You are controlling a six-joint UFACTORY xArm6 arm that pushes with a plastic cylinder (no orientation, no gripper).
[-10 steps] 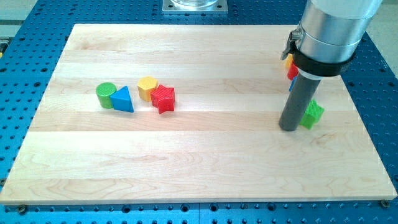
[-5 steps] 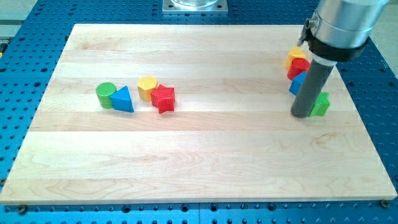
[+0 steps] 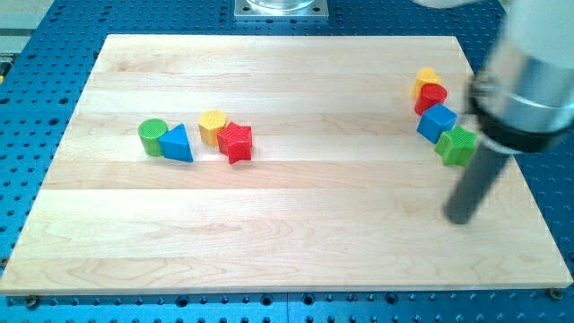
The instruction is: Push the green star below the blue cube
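Observation:
The green star (image 3: 457, 145) lies on the wooden board (image 3: 296, 179) at the view's right, touching the lower right side of the blue cube (image 3: 437, 122). My tip (image 3: 460, 218) rests on the board below the green star, a short gap away, touching no block. The rod is motion-blurred.
A red cylinder (image 3: 431, 97) and a yellow block (image 3: 427, 80) sit just above the blue cube. At the view's left are a green cylinder (image 3: 152, 136), a blue triangle (image 3: 177, 144), a yellow block (image 3: 213, 126) and a red star (image 3: 236, 142).
The green star moved up and slightly right, ending against the blue cube. My tip went up with it, then pulled away down and to the right.

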